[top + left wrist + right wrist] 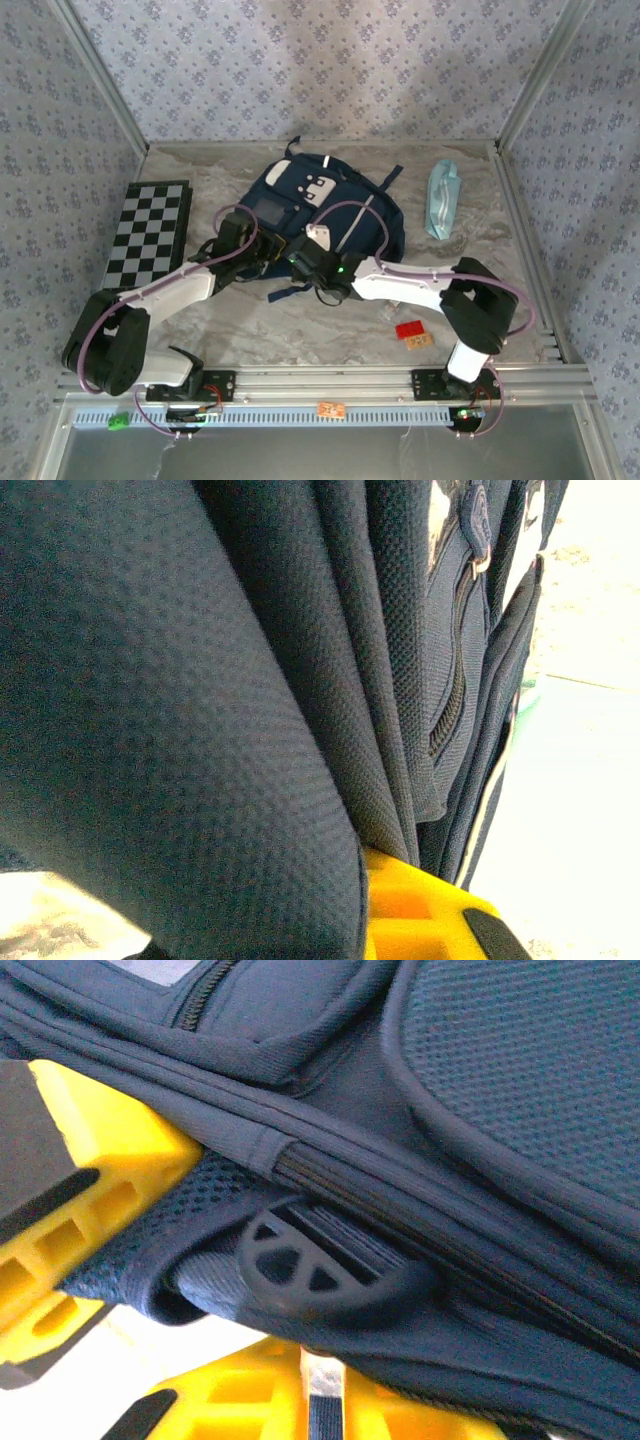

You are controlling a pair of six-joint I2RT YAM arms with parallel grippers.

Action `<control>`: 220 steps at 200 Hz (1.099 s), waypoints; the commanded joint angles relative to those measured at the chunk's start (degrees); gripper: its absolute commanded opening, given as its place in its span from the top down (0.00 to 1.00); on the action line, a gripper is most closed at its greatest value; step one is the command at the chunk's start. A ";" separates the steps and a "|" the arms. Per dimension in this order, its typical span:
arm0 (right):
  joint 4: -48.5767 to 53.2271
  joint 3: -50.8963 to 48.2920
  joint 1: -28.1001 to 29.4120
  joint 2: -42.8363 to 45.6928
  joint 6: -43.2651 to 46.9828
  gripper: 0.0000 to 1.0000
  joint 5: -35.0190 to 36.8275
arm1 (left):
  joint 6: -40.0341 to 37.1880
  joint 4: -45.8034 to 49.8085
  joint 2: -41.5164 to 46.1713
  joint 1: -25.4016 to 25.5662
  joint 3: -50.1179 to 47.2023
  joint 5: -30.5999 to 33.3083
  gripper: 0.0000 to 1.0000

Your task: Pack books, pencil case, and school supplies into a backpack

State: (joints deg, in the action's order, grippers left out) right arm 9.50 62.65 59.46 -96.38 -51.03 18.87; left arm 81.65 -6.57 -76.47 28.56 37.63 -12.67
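1. A marble-patterned table [300, 335] sits between flowered walls [320, 60], with a checkered board [150, 232] lying at 9 o'clock.
2. The left gripper [265, 250] is at the backpack's near-left edge. In the left wrist view, navy cloth drapes over one yellow finger [410, 910], and I cannot tell whether the jaws are closed.
3. The backpack [330, 205] lies flat at mid-table. Its long axis runs roughly 10 to 4.
4. The right gripper [305, 262] meets the near edge just beside the left one. Its fingers [100, 1150] appear clamped on mesh cloth and a strap buckle [310, 1275].
5. The step looks like parting the bag's near edge. To do it well, each side should pinch one fabric layer rather than a strap. The two should then draw apart gently so the mouth stays taut.
6. The pencil case [441, 198] lies at 2 o'clock, well apart, with its long axis near 12 to 6.
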 commanded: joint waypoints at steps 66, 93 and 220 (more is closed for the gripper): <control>6.69 1.52 1.65 0.62 6.76 0.80 -0.27 | -0.48 -1.98 1.61 1.31 2.47 -3.94 1.00; 7.08 2.78 1.23 -2.00 4.23 0.70 -0.50 | -0.62 -1.43 1.70 1.49 2.83 -3.79 1.00; 10.95 7.84 1.10 -3.50 5.67 0.83 13.10 | -0.96 -0.25 2.37 2.20 3.07 -2.37 1.00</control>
State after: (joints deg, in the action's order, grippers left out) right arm 21.37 69.32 60.29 -100.40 -47.42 25.52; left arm 81.52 -5.65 -76.49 29.69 37.76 -12.16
